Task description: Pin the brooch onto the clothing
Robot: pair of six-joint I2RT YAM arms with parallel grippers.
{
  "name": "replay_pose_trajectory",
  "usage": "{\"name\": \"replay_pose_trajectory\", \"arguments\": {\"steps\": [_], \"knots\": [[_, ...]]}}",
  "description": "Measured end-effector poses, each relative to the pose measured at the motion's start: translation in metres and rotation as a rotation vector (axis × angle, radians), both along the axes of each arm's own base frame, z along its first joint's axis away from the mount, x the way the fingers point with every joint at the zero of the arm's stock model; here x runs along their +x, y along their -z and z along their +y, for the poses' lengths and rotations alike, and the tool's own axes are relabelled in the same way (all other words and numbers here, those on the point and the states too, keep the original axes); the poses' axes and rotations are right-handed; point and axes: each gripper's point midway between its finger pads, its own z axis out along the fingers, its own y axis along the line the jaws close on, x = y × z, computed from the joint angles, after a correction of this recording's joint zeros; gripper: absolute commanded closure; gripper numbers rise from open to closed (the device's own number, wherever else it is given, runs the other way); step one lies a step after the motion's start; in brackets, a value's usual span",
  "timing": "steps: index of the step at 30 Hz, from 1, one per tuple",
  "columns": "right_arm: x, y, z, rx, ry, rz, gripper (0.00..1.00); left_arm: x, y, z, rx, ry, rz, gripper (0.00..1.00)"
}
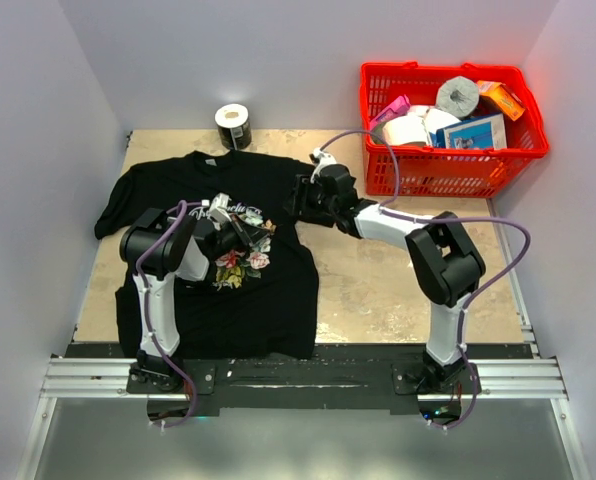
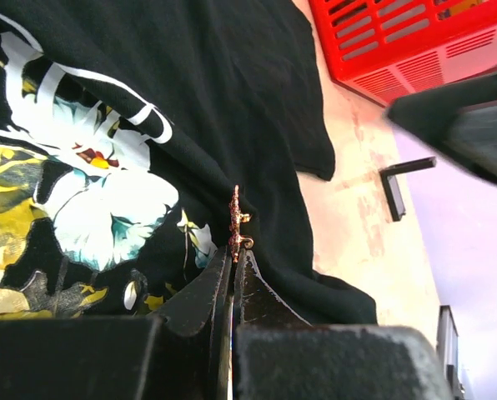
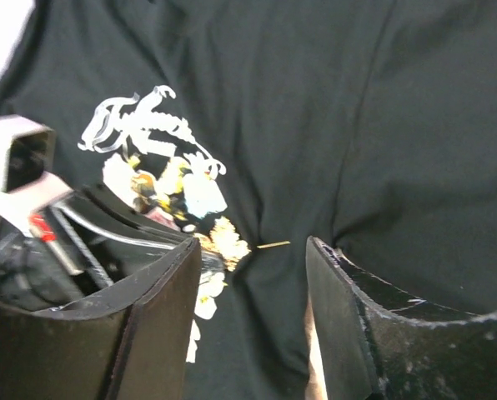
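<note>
The black T-shirt lay spread flat on the left half of the table, chest print facing up. The left gripper hung over the printed flowers with its jaws pressed together, pinching the brooch by its lower edge. In the left wrist view the tiny reddish, metallic piece stood upright and edge-on just above the fingertips. It was poised over black cloth just beside the pale flowers of the print. Whether the brooch touched the fabric could not be told from that view.

The right gripper reached in from the right, low over the shirt's chest near the print, with its jaws spread wide and nothing between them. In the right wrist view, the left gripper showed partly behind the right gripper's left-hand finger. Between the two spread fingers a thin gold sliver lay against the cloth. Whether it belonged to the brooch could not be told. From above, the two grippers were near each other, the left one over the print and the right one toward the shirt's right edge, and the brooch was too small to make out.

A red basket holding assorted items sat at the far right corner of the table. A black-and-white roll stood at the far edge, just beyond the shirt's collar.
</note>
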Motion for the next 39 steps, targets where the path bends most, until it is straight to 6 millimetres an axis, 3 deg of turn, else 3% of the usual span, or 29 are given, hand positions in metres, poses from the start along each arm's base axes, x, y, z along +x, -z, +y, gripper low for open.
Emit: {"name": "replay_pose_trajectory", "arguments": {"steps": [4,11,14,15,19,23,35,38,39], "knots": [[-0.002,0.025,0.002,-0.021,-0.012,0.043,0.53,-0.001,-0.001,-0.001,-0.012,0.007,-0.002,1.00],[-0.007,0.064,0.005,-0.054,-0.028,0.108,0.55,-0.002,-0.001,0.000,-0.035,-0.001,0.009,1.00],[-0.005,0.075,0.006,-0.064,-0.027,0.123,0.63,-0.004,-0.002,0.001,-0.050,-0.006,0.020,1.00],[-0.004,0.079,0.006,-0.067,-0.027,0.127,0.70,-0.005,-0.002,0.002,-0.053,-0.007,0.023,1.00],[-0.003,0.084,0.004,-0.081,-0.017,0.132,0.86,-0.007,-0.002,0.002,-0.069,-0.003,0.037,1.00],[-0.001,0.085,0.004,-0.087,-0.010,0.130,0.93,-0.007,-0.002,0.002,-0.097,-0.002,0.049,1.00],[-0.001,0.089,0.000,-0.106,0.010,0.140,0.93,-0.010,-0.003,0.002,-0.130,-0.006,0.075,1.00],[-0.001,0.089,0.000,-0.105,0.010,0.141,0.83,-0.011,-0.003,0.001,-0.130,-0.003,0.078,1.00],[-0.001,0.089,0.000,-0.103,0.011,0.141,0.73,-0.011,-0.003,0.001,-0.131,-0.001,0.079,1.00]]}}
